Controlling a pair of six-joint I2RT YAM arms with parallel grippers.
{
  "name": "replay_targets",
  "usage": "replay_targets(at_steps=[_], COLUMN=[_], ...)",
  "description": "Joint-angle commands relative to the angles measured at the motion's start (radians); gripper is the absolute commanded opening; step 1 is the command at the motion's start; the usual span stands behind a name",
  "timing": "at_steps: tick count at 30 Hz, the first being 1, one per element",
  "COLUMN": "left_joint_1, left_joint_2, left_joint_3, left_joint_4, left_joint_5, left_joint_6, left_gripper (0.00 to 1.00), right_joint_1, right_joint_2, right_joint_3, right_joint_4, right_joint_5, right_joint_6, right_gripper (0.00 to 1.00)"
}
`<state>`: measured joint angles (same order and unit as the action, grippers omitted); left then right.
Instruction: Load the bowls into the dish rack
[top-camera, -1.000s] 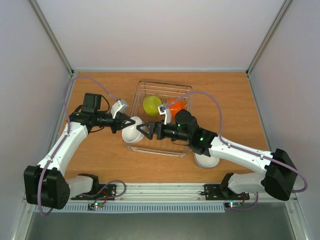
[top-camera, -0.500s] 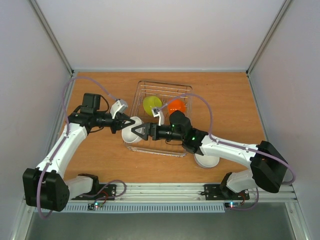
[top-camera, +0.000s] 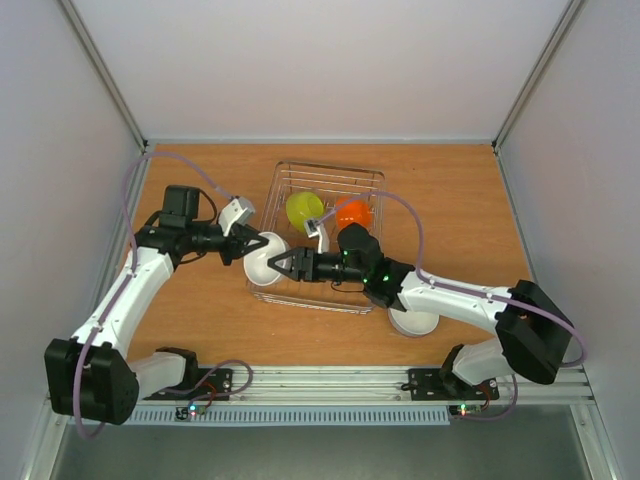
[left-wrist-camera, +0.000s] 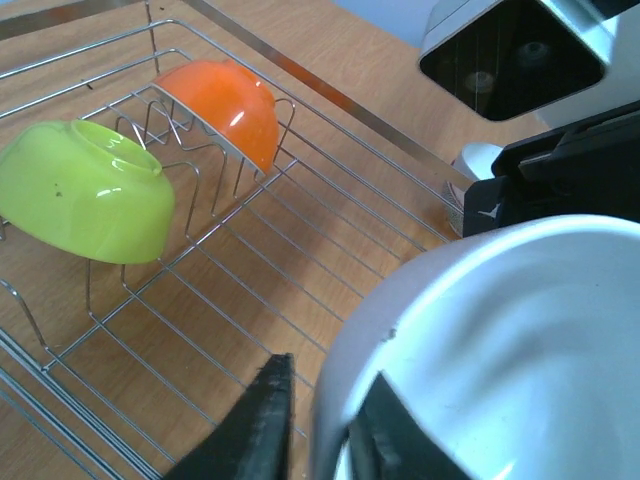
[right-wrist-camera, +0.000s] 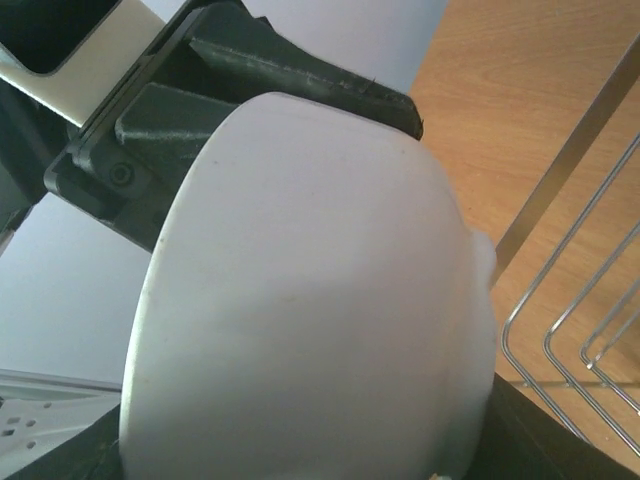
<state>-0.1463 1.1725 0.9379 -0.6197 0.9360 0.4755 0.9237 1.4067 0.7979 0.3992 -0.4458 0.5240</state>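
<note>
My left gripper (top-camera: 255, 247) is shut on the rim of a white bowl (top-camera: 263, 263), one finger inside and one outside (left-wrist-camera: 268, 415), and holds it tilted at the left edge of the dish rack (top-camera: 325, 178). In the left wrist view the bowl (left-wrist-camera: 500, 340) fills the lower right. My right gripper (top-camera: 285, 264) is closed on the same white bowl (right-wrist-camera: 300, 300). A lime-yellow bowl (top-camera: 303, 211) and an orange bowl (top-camera: 352, 213) stand on edge in the rack. A second white bowl (top-camera: 413, 321) lies on the table under my right arm.
The wire rack's prongs and raised side (left-wrist-camera: 330, 95) are close behind the held bowl. The wooden table (top-camera: 200, 310) is enclosed by pale walls on three sides. My right forearm (top-camera: 440, 295) crosses the rack's near right corner.
My right gripper has closed on the white bowl held by my left gripper. The left arm has hardly moved.
</note>
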Motion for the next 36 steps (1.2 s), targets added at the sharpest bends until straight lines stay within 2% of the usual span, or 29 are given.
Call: replay_targets(at_steps=[1, 5, 7, 9, 13, 19, 29, 36], left_joint_1=[-0.004, -0.004, -0.004, -0.004, -0.003, -0.003, -0.003, -0.003], left_joint_2=[-0.029, -0.068, -0.095, -0.113, -0.129, -0.115, -0.099, -0.099], left_joint_3=[-0.016, -0.044, -0.061, -0.078, -0.089, -0.087, -0.083, -0.082], left_joint_4=[0.055, 0.116, 0.152, 0.183, 0.212, 0.211, 0.204, 0.201], left_joint_5=[0.029, -0.014, -0.043, -0.071, -0.109, -0.110, -0.107, -0.102], left_joint_6=[-0.052, -0.087, -0.111, -0.131, -0.153, -0.154, -0.153, -0.149], left_gripper=[0.26, 0.55, 0.63, 0.66, 0.68, 0.68, 0.68, 0.68], right_joint_1=[0.008, 0.008, 0.009, 0.010, 0.013, 0.044, 0.105, 0.117], right_joint_2=[-0.090, -0.169, -0.190, -0.189, -0.125, -0.009, 0.236, 0.412], right_joint_3=[0.079, 0.157, 0.214, 0.286, 0.427, 0.520, 0.656, 0.744], right_joint_4=[-0.165, -0.486, -0.659, -0.826, -1.119, -1.377, -1.596, -1.699], right_joint_5=[0.055, 0.228, 0.331, 0.439, 0.614, 0.877, 1.118, 1.165], right_joint_6=[-0.154, -0.281, -0.337, -0.389, -0.464, -0.462, -0.416, -0.395], right_gripper=[0.01, 0.01, 0.01, 0.01, 0.01, 0.02, 0.01, 0.02])
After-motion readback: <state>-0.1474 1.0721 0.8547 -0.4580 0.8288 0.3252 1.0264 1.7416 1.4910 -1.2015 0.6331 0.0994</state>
